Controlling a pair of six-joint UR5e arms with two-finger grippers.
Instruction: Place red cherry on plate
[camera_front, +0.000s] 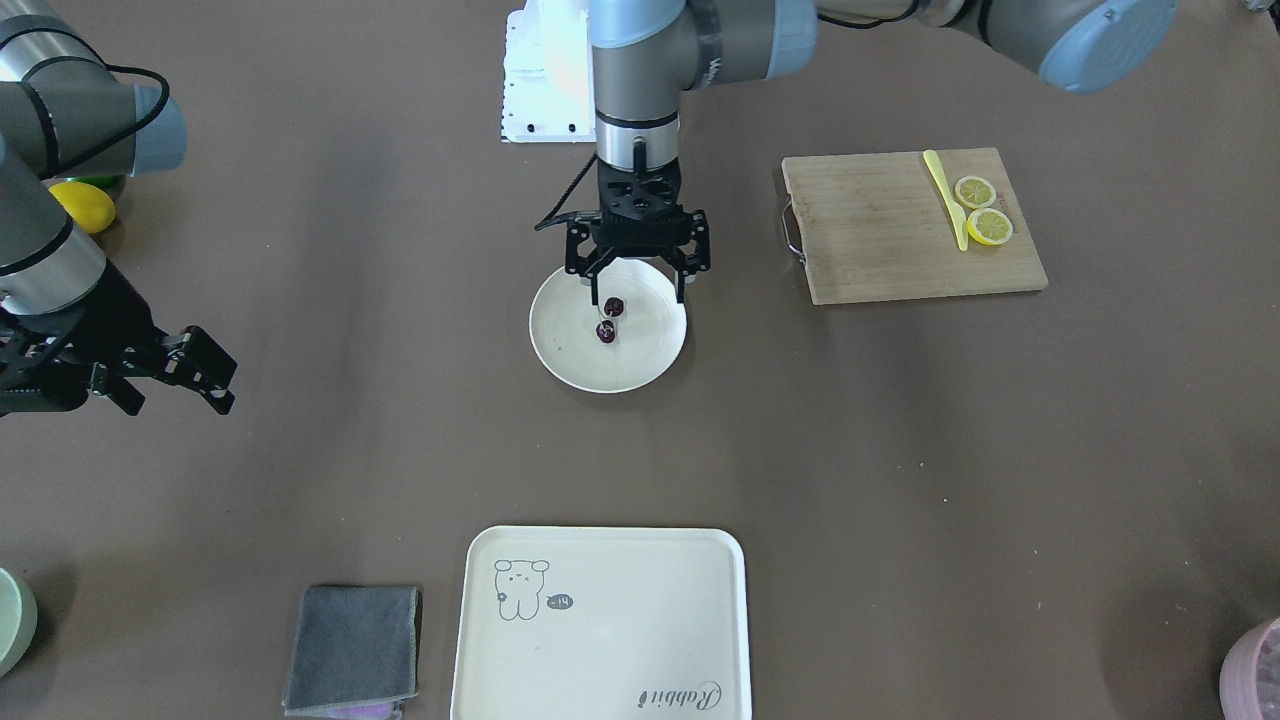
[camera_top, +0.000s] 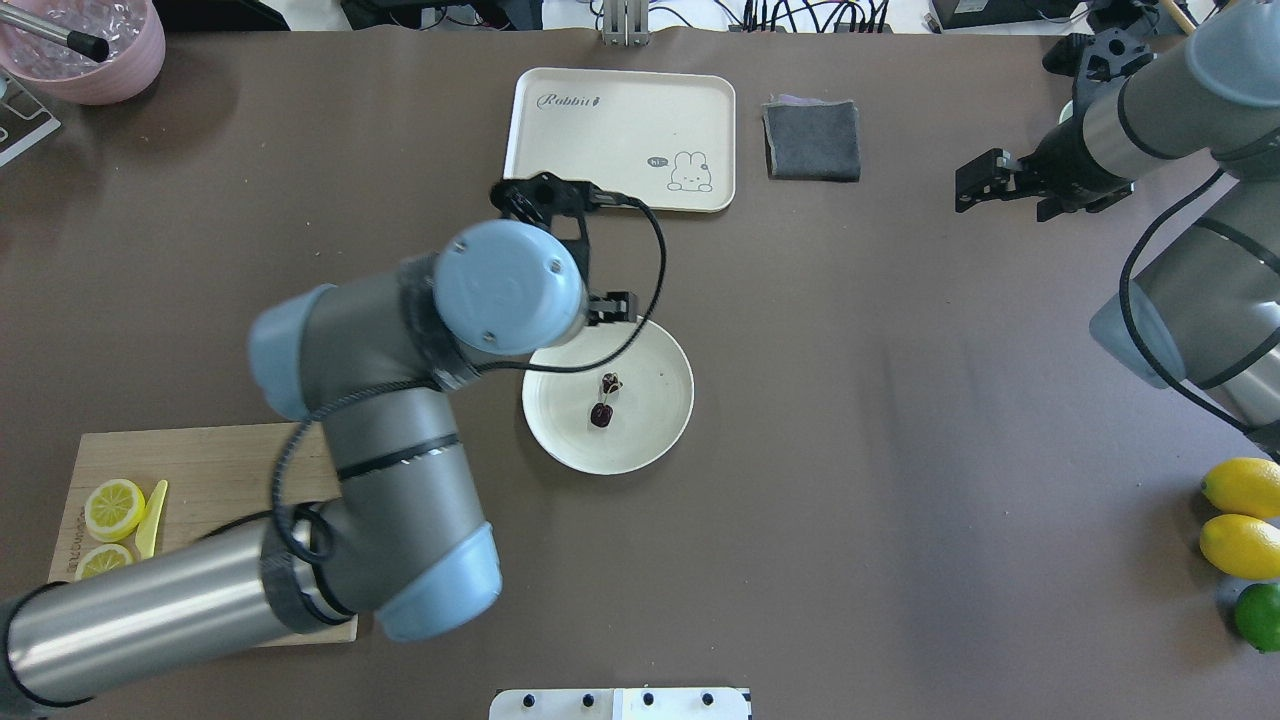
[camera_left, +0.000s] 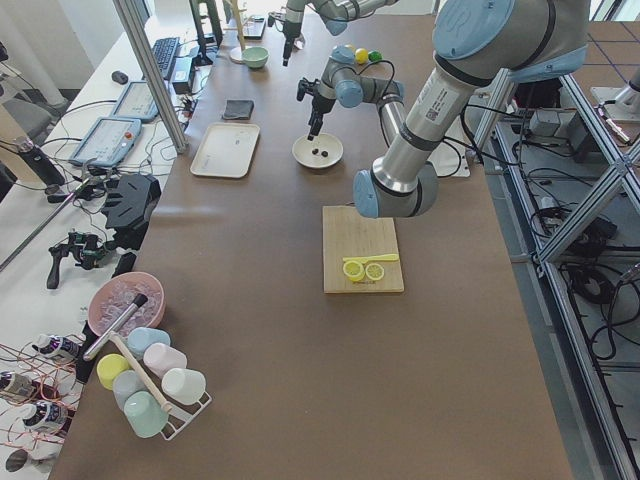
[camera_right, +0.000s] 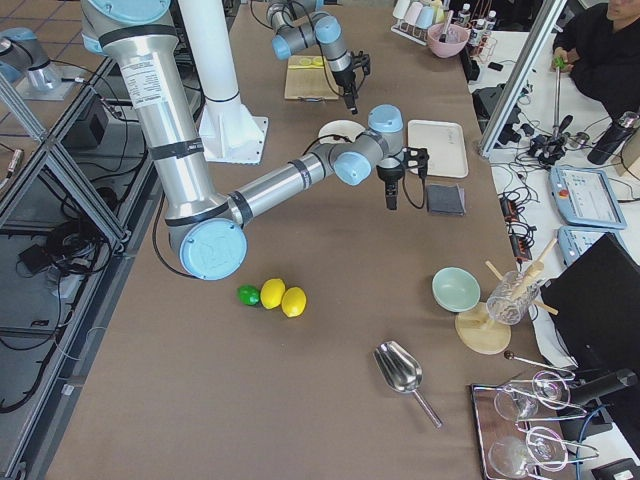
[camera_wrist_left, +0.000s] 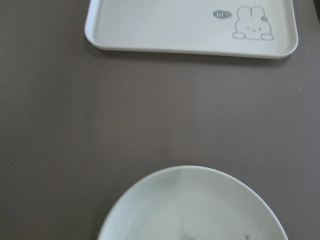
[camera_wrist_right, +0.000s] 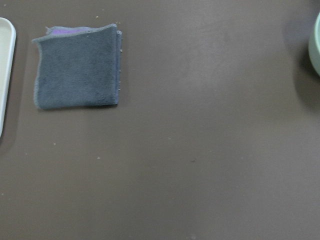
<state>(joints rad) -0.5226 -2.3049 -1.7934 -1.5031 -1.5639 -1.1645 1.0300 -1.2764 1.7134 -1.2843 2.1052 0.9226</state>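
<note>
The red cherries lie on the plate (camera_front: 645, 352).

My overhead camera looks down from behind me; the front one faces me. Both share the plate (camera_top: 655, 400). My left wrist camera hangs close over its rim and the rabbit tray (camera_wrist_left: 165, 25).

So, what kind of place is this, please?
Probably a robotics lab: the left arm and right arm stand at a table, with teach pendants and loose cables on a side bench.
</note>
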